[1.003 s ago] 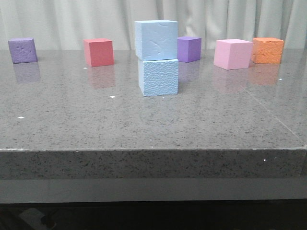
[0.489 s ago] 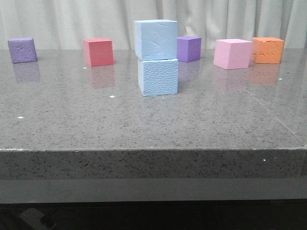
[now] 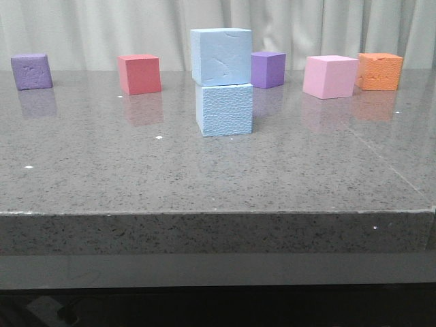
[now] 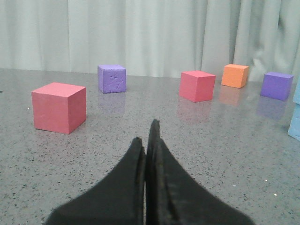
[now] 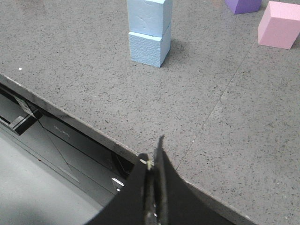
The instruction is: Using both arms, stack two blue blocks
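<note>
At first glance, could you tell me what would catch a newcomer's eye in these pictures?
The stack at mid-table: the upper blue block sits on the lower blue block, overhanging slightly to the left. Behind stands a row of loose cubes, from the purple cube far left to the orange cube far right. Both arms are clear of the stack.

The left claw point(image 4: 149, 140) has its 2 black fingers point(image 4: 133, 161) pressed together, tips touching, holding nothing; it sits low over the desk point(image 4: 225, 154), pointing along the surface. The right claw point(image 5: 157, 154) is likewise closed and empty, its 2 fingers point(image 5: 161, 168) meeting at the tips, poised above the desk's front edge. Neither arm appears in the front view.
</note>
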Controlling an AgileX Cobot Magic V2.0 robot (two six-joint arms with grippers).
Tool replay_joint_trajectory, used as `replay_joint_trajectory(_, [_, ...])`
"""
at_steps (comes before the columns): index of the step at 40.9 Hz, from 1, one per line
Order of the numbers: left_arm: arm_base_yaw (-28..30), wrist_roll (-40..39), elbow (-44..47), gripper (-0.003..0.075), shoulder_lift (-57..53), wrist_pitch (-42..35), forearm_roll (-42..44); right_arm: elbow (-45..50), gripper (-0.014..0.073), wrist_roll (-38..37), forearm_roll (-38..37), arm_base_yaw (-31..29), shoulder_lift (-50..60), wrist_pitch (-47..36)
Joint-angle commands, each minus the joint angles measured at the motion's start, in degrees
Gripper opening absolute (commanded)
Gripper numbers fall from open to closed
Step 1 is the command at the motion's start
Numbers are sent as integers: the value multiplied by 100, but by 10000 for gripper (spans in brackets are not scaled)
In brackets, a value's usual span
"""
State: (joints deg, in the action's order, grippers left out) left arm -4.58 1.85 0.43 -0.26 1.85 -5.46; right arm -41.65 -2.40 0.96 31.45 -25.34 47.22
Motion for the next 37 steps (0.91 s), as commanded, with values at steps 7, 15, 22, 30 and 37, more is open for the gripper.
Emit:
replay_joint_trajectory(7, [-9, -49, 2, -20, -99, -581, 16, -130, -119, 51, 20, -1, -46, -399])
replay_joint_trajectory(15, [-9, -311, 2, -20, -99, -581, 41, -130, -119, 51, 20, -1, -46, -399])
replay_joint_trajectory(22, [-9, -349, 2, -20, -99, -581, 124, -130, -119, 51, 20, -1, -46, -399])
replay_joint_trajectory(30, [-9, -349, 2, -20, -99, -581, 124, -130, -119, 51, 20, -1, -46, -399])
replay_joint_trajectory(37, [-9, -349, 2, -20, -99, -581, 124, -130, -119, 51, 20, -1, -46, -399])
